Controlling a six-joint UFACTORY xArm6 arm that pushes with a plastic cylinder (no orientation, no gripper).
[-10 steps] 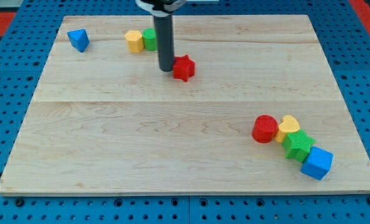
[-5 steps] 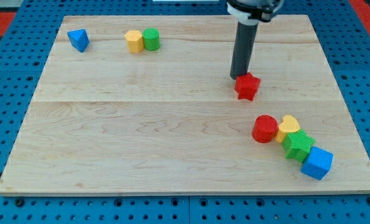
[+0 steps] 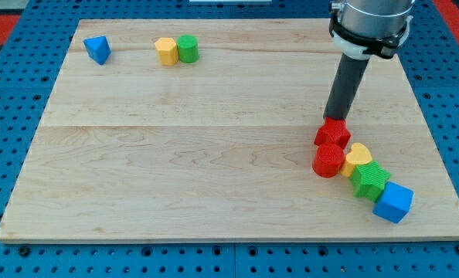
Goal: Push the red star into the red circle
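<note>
The red star (image 3: 333,133) lies at the view's lower right of the wooden board, touching the top of the red circle (image 3: 328,161). My tip (image 3: 337,120) stands right at the star's upper edge, touching it from the view's top. The dark rod rises from there to the arm's head at the view's top right.
A yellow heart (image 3: 358,157), a green block (image 3: 370,179) and a blue cube (image 3: 392,202) run in a chain down-right from the red circle. A blue triangle (image 3: 97,49), a yellow block (image 3: 166,51) and a green cylinder (image 3: 188,49) sit at the top left. The board's right edge (image 3: 438,139) is close.
My tip has pushed the red star from the board's upper middle down and to the right, until it touches the red circle. The other blocks have not moved.
</note>
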